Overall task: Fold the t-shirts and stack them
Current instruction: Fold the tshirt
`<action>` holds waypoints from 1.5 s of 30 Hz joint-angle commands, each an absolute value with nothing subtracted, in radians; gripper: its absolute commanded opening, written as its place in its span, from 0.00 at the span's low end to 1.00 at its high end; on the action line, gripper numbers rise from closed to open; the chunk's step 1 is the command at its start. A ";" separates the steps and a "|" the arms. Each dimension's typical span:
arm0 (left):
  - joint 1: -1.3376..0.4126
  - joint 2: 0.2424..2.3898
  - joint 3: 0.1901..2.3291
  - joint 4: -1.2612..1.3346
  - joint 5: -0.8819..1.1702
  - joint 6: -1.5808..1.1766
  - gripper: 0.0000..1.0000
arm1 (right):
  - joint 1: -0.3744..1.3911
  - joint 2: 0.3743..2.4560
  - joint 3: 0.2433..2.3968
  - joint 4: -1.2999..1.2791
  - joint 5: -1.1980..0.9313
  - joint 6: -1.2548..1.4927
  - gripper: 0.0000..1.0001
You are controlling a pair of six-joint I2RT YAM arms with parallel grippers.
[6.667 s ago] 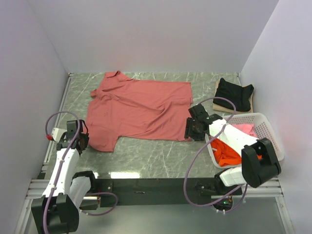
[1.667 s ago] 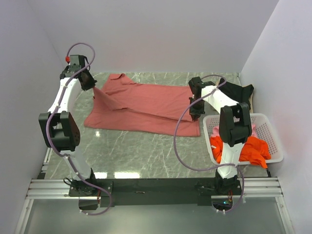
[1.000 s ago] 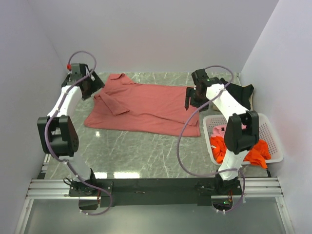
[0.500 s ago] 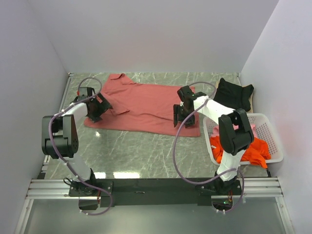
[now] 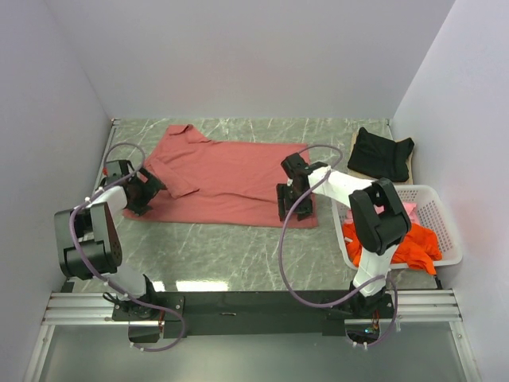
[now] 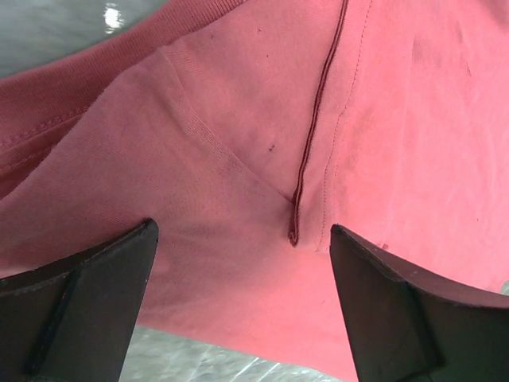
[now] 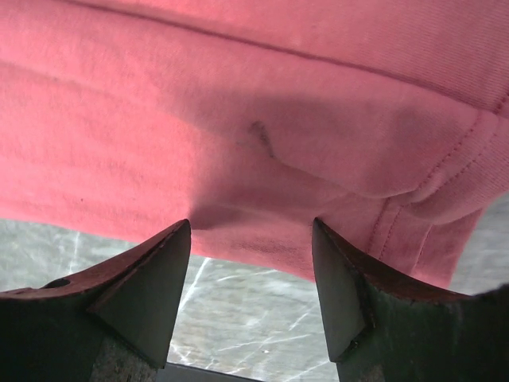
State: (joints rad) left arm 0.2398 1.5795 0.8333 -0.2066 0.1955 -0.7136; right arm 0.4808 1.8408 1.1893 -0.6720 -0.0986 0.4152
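Top external view is showing a large dusty brick-red cloth t-shirt (image 5: pixel 231 175) lying spread on the grey marbled counter (image 5: pixel 238 255). It is lying to the left of the white plastic lattice basket (image 5: pixel 442 216), with its hem end near the basket's left wall. A folded black t-shirt (image 5: pixel 382 153) is sitting just behind the basket. A bright orange t-shirt (image 5: pixel 407 247) is spilling over the basket's near rim, and a pink t-shirt (image 5: pixel 402 209) is bunching inside it.

The left fingers (image 6: pixel 95 302) are standing wide apart over the sleeve end, the end farthest from the basket, and are pinching nothing. A dark stitched seam (image 6: pixel 314 143) is running down between them. The right fingers (image 7: pixel 147 286) are also standing apart, hovering at the hem edge on the basket side, where a doubled lip of cloth is curling over. Bare counter is showing just beyond that edge.

The red shirt is looking light, limp and a little stretchy. It is likely to sag between two holds and slide easily on the polished stone, and it is not going to keep a crease unaided. Hems and seams are offering the firmest purchase, being thicker. A low pinch at the hem corner and another at the sleeve seam, each catching every layer there, seems the safest hold.
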 commanded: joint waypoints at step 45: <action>-0.729 1.548 0.973 -0.042 -0.045 -0.749 0.95 | 0.569 1.626 1.019 -0.732 0.063 0.534 0.62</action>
State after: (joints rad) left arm -0.7162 1.5192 0.9310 -0.1719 -0.0868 -0.7483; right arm 0.5762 1.6333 1.0061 -0.7750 0.0326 0.5407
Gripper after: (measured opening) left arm 0.953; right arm 0.627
